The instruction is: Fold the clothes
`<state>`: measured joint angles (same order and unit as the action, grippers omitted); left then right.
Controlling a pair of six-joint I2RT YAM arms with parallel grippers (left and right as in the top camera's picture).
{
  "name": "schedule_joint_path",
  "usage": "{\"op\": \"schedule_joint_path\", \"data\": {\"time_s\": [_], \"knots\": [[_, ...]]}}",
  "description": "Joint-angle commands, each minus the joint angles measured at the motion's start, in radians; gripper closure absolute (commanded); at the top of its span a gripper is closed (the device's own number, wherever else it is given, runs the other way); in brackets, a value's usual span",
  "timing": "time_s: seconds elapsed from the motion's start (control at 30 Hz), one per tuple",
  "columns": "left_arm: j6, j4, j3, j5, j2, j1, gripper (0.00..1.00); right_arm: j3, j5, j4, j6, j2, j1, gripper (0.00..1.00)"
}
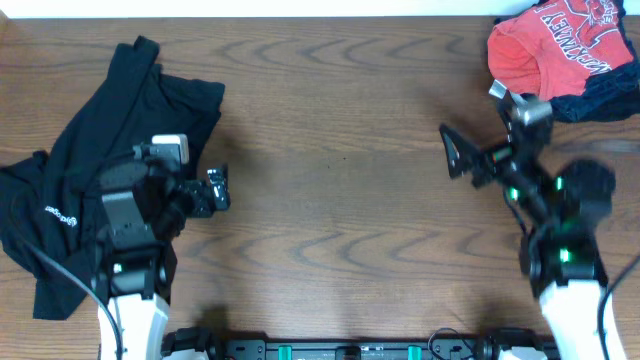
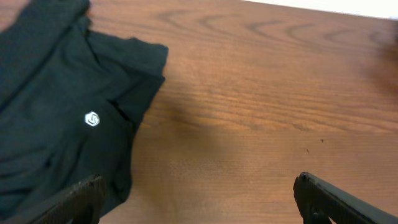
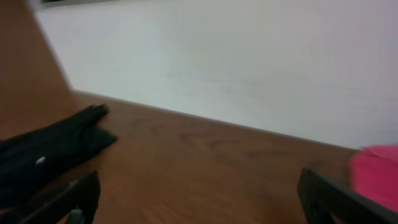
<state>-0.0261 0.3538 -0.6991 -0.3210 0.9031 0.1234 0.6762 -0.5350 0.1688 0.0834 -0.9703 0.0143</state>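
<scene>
Overhead view showed the black top [image 1: 100, 130] lying crumpled at the left side of the table [image 1: 340, 220] — bunched, sleeves askew, no clean fold visible. Folding was judged not yet begun. The left gripper [image 1: 215, 190] hovered just beside the garment's right edge, jaws wide apart and holding nothing. The left wrist view showed bare wood between the fingers and the white round logo [image 2: 92, 119] facing up. The right gripper [image 1: 452, 155] stood well apart from the top, jaws likewise spread and empty. The red-orange shirt [image 1: 560, 45] and dark navy garment [image 1: 605, 95] lay heaped at the far right corner — neither arm touching them. Remaining, by judgement: spread flat, fold sleeves, fold body.
</scene>
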Motion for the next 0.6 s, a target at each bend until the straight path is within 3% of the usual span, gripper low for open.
{"op": "schedule_joint_path", "data": {"time_s": [0.0, 0.27, 0.57], "knots": [[0.005, 0.012, -0.04, -0.089, 0.061, 0.005, 0.02, 0.122, -0.14, -0.052, -0.002, -0.142, -0.009, 0.01], [0.005, 0.012, -0.04, -0.106, 0.143, 0.005, 0.02, 0.36, -0.122, -0.275, -0.055, -0.447, -0.018, 0.01], [0.029, 0.018, -0.04, -0.051, 0.149, 0.005, 0.02, 0.527, 0.186, -0.548, -0.239, -0.614, -0.108, 0.01]]}}
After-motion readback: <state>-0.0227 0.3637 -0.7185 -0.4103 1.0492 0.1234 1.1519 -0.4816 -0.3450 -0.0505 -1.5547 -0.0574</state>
